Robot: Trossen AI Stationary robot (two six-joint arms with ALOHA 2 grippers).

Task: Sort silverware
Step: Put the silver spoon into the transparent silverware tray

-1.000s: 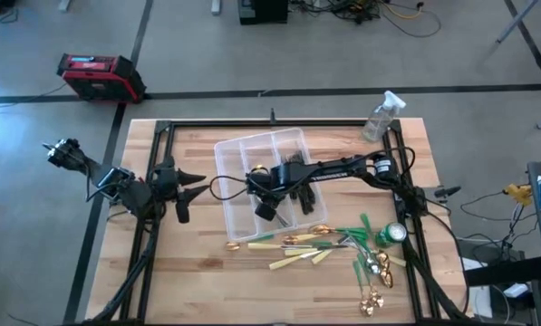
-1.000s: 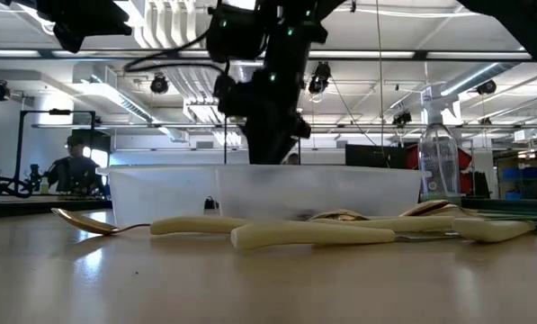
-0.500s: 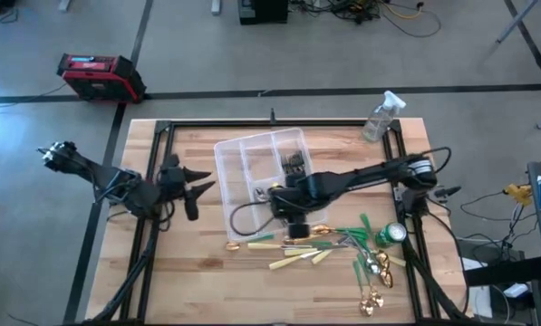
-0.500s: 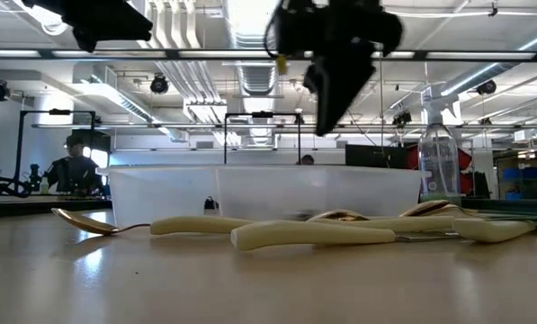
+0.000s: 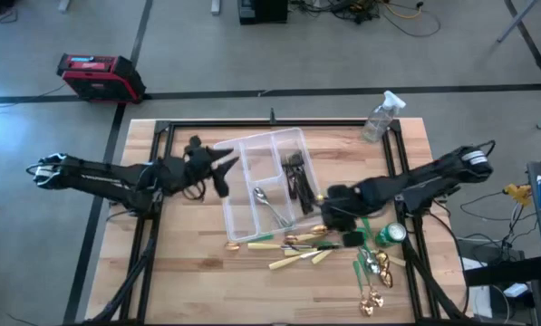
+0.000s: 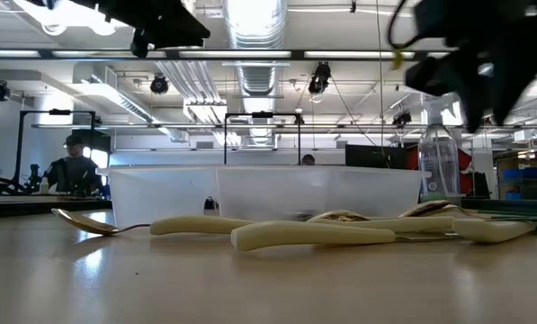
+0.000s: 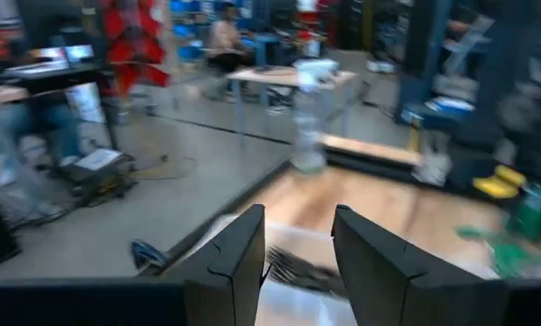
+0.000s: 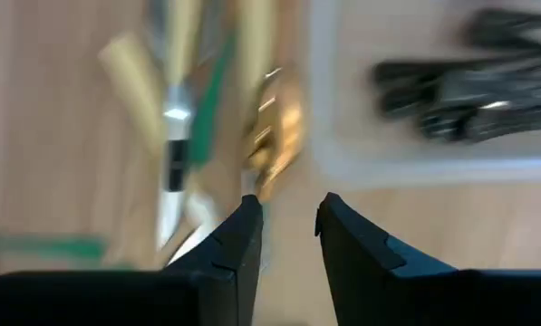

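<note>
Lying along the near edge of the wooden table, the loose silverware forms a scattered band: smooth cream-handled knives, gold spoons and thin green-handled pieces. Just above this band hovers the right gripper, fingers narrowly parted and empty. Behind it, a clear plastic tray with long compartments holds dark forks on its right side and a shiny silver spoon in the middle. At the tray's left rim sits the left gripper, fingers slightly apart, empty.
</note>
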